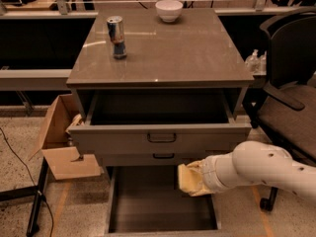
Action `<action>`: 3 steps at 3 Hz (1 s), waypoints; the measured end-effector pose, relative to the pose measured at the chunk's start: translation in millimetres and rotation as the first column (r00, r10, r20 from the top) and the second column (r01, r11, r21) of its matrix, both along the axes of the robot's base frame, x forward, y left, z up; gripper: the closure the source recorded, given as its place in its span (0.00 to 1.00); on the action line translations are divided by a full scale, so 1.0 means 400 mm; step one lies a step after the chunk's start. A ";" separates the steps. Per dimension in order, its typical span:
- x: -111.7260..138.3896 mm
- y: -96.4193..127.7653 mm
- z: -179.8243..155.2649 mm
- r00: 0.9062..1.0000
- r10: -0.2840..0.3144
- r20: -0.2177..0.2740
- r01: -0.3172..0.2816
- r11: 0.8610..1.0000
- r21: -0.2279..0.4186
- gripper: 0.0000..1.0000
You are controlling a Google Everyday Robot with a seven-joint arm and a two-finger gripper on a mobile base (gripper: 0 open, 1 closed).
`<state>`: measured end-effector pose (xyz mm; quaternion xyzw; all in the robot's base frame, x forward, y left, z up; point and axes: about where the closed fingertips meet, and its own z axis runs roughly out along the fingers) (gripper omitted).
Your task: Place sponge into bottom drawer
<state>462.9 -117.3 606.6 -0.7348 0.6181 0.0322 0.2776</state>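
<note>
The pale yellow sponge (189, 178) is held at the end of my white arm (256, 169). My gripper (196, 179) is shut on it, mostly hidden behind the foam. The sponge hangs above the right part of the open bottom drawer (148, 201), a long shallow tray with a bare dark floor pulled out at floor level. The sponge is just below the thin middle drawer (163, 157) and is not touching the tray floor.
The tall top drawer (158, 139) stands open above. A drink can (116, 37) and a white bowl (169, 10) are on the cabinet top. A cardboard box (59, 137) sits at the left, a dark office chair (291, 83) at the right.
</note>
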 end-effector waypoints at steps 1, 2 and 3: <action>0.049 0.002 0.019 0.997 -0.023 0.076 0.023 1.000 0.006 1.00; 0.049 0.002 0.020 0.997 -0.024 0.076 0.023 1.000 0.007 1.00; 0.066 0.012 -0.058 0.997 -0.028 0.072 0.025 0.999 0.041 1.00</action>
